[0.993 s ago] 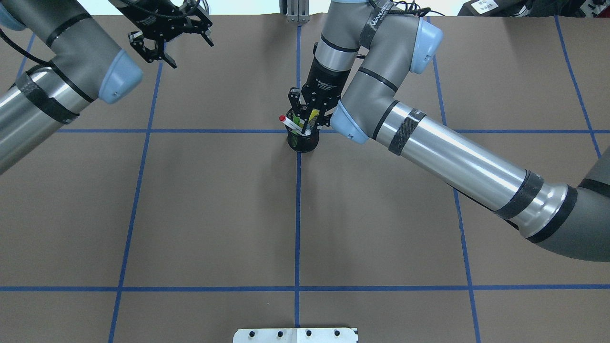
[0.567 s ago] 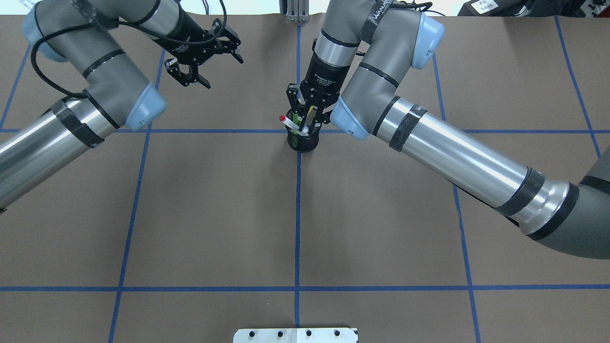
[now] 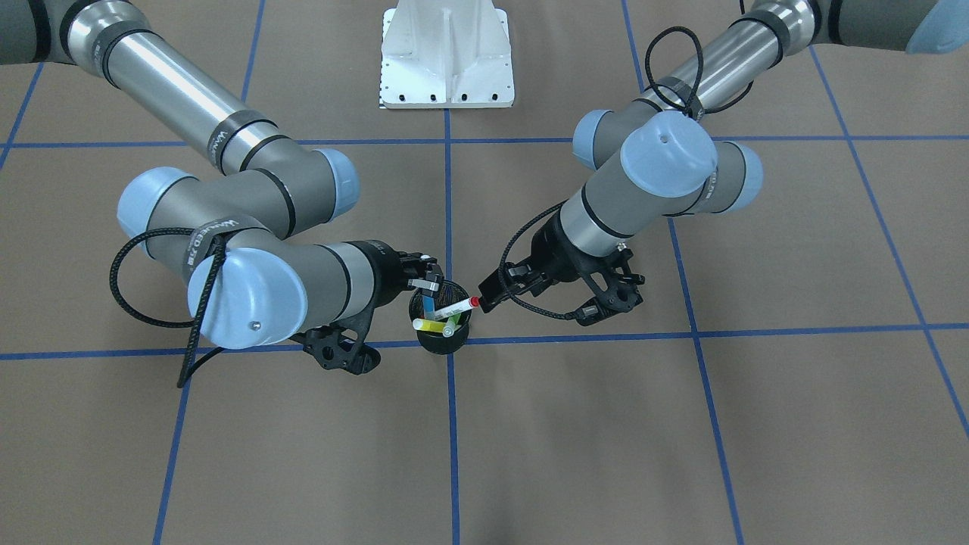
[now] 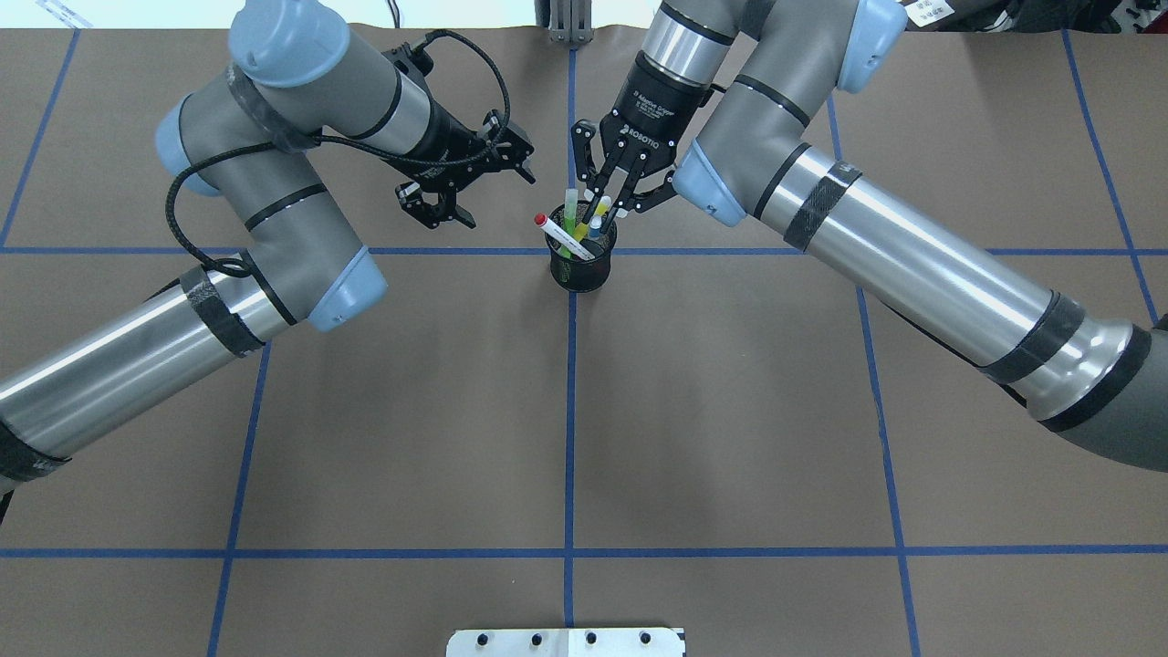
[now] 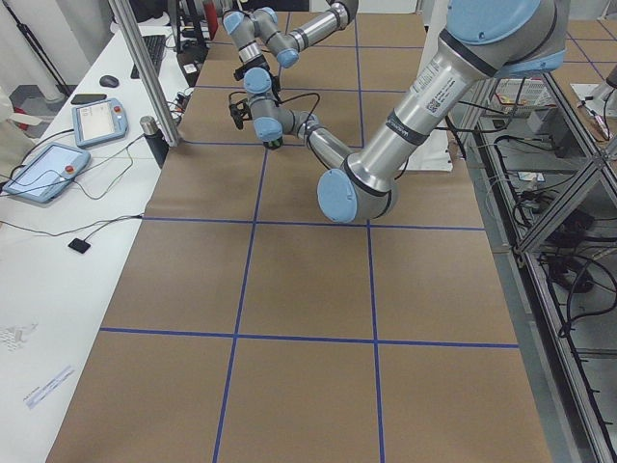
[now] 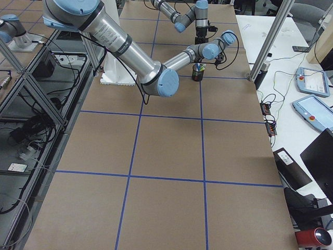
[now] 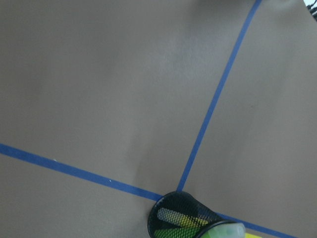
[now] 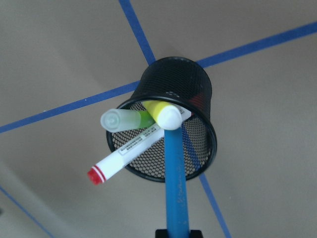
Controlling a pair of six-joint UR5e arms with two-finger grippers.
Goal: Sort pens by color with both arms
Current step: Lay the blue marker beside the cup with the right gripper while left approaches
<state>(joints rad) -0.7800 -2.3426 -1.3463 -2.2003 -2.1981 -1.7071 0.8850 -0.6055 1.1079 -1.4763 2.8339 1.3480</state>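
A black mesh cup stands on a tape crossing and holds the pens. In the right wrist view the lime green pen, the yellow pen and the white pen with the red cap lean on the cup's wall. My right gripper is just above the cup, shut on the blue pen, whose lower end is still in the cup. My left gripper is open and empty, left of the cup and close to the red cap.
The table is brown paper with a grid of blue tape lines. The white robot base stands at the near edge. Both forearms slope over the table toward the cup. The cup also shows low in the left wrist view.
My left arm has swung in from the far left, its open gripper now beside the cup. My right gripper has risen from the cup mouth, and the blue pen has come up with it.
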